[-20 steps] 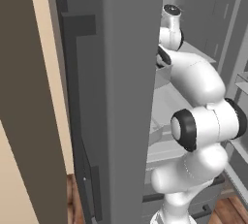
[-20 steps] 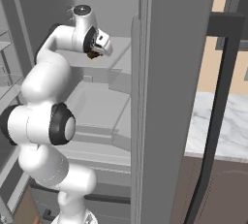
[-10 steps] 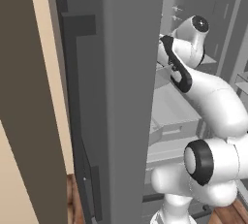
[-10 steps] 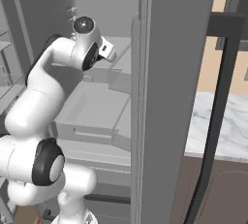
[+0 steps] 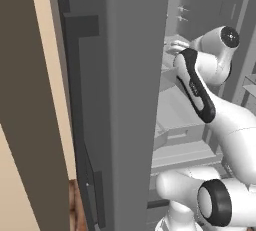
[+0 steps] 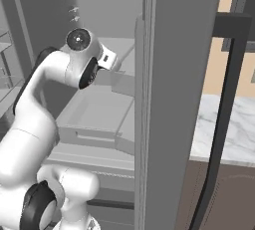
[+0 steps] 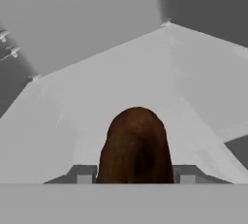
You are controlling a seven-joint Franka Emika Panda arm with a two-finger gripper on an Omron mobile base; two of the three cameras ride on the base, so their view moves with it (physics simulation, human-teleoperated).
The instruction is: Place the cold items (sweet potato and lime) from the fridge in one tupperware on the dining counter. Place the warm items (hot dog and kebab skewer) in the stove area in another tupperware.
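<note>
In the hand view a brown sweet potato (image 7: 135, 145) sits between the two dark fingertips (image 7: 83, 174), and my gripper (image 7: 135, 173) is shut on it. It hangs above a pale grey fridge shelf (image 7: 97, 87), inside the open fridge. From the left base view my white hand (image 5: 175, 49) reaches in behind the door's edge. In the right base view the wrist (image 6: 105, 59) is at mid height in the fridge, near the door's edge.
The open grey fridge door (image 5: 130, 100) stands close on the arm's side, also as the fridge door (image 6: 169, 99). Grey drawers (image 6: 94, 117) lie below the hand. A marble counter (image 6: 234, 124) is to the right, beyond a dark handle (image 6: 224, 104).
The arm has folded and its elbow has dropped. The hand has moved lower and slightly toward the door's edge, with the sweet potato still held.
</note>
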